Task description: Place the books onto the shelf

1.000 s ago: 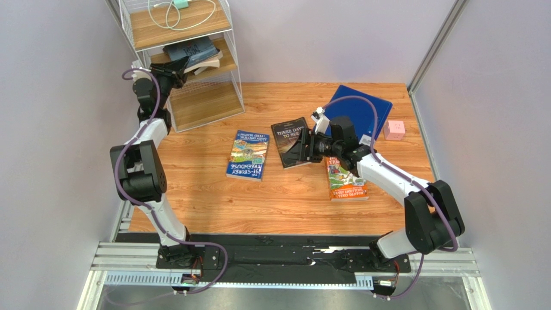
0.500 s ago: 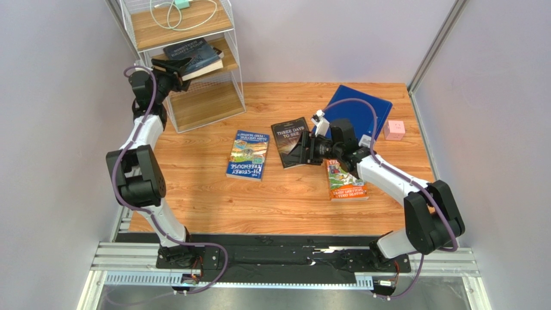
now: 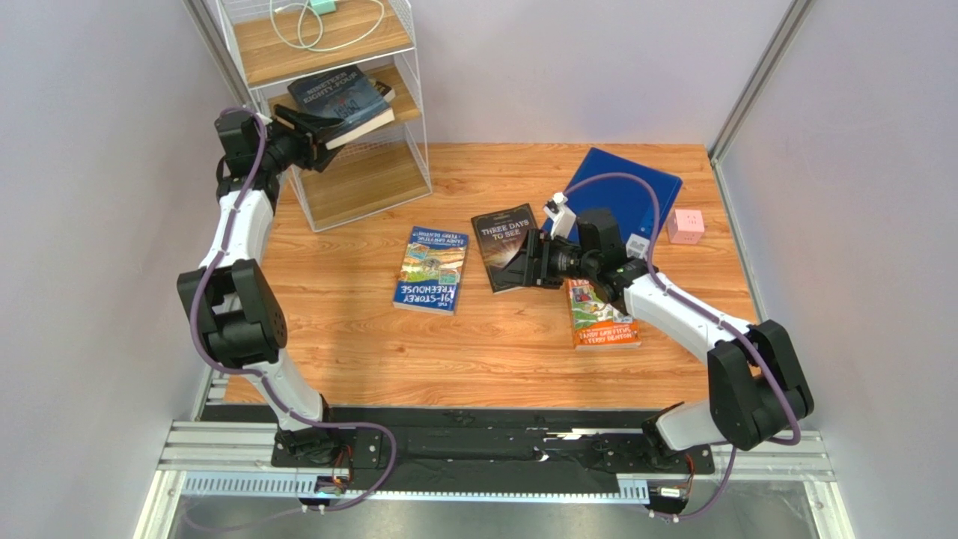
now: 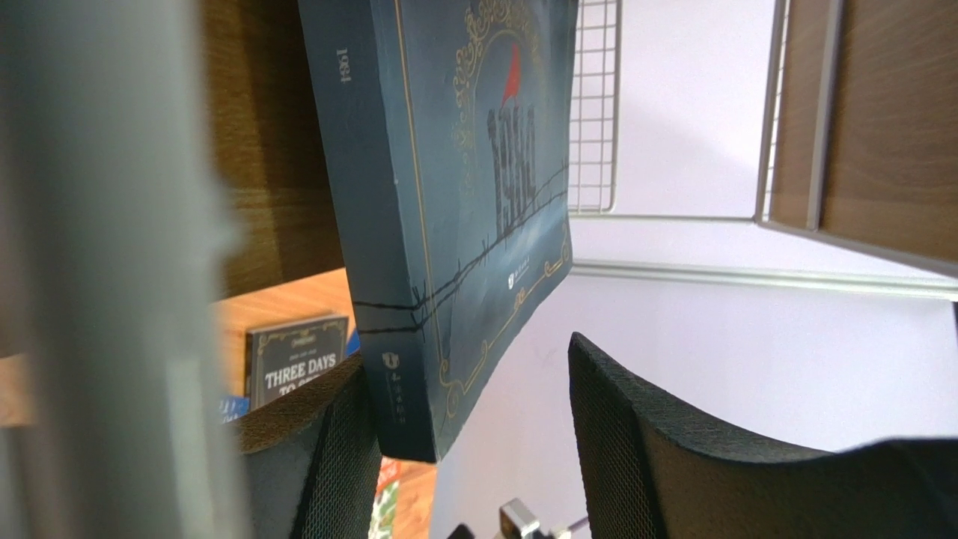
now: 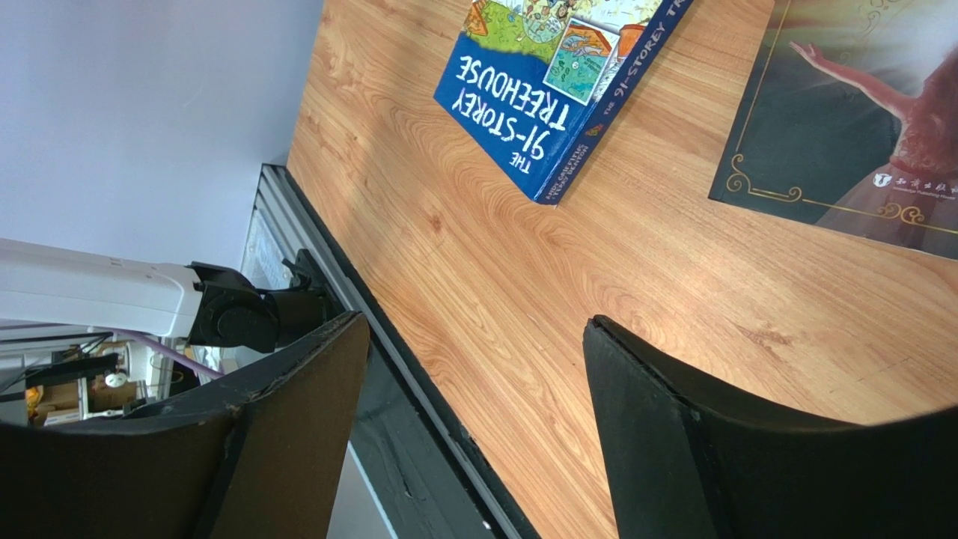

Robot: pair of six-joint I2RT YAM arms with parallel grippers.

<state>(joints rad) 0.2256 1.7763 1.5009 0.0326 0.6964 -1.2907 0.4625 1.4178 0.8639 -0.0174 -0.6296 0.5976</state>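
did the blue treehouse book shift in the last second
No. The blue Treehouse book lies at the same spot beside Three Days to See on the table.

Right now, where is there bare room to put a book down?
Free: the bottom board of the shelf, and the table between the blue book and its near edge. Crowded: the middle board, and the table around the folder.

We see plain lilac-grey walls (image 3: 866,225) around three sides of an orange wood tabletop (image 3: 495,354), aluminium rails (image 3: 776,458) up front, soft light.
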